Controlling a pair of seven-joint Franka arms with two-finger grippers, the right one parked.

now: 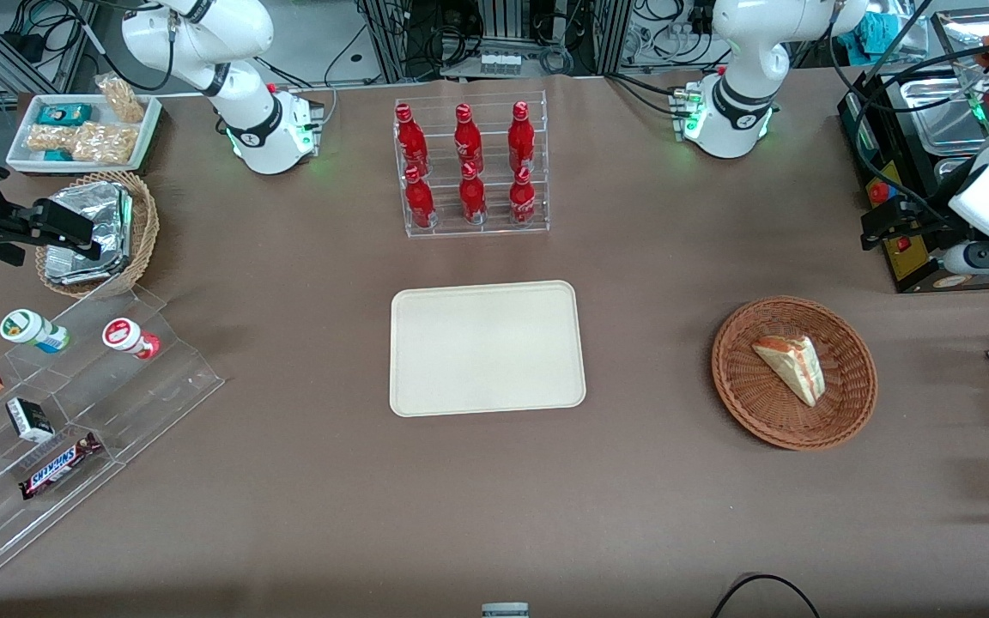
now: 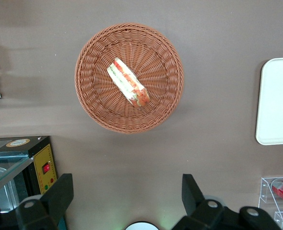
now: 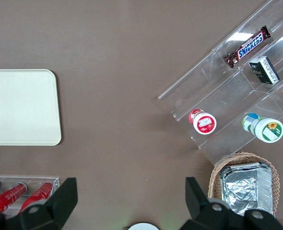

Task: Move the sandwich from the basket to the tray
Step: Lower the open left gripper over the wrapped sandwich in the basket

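— Gripper [image 2: 127,201]? Parked high, farther from the front camera than the basket, black fingers [image 2: 60,194] spread wide, nothing between them

— And the sandwich [image 2: 128,88]? Lying in the basket [image 2: 96,103], a pale triangular wedge under glossy clear wrap, red and green layers along one edge

— Basket itself? Round, shallow, reddish-brown wicker, woven in rings, resting on a matte brown table [image 1: 288,481]

— Tray [image 1: 487,348]? Flat cream rectangle, rounded corners, low rim, smooth and bare, well apart from the basket, away from the parked arm

— Nearby? Clear acrylic rack of red bottles [image 1: 465,163], farther from the camera than the tray
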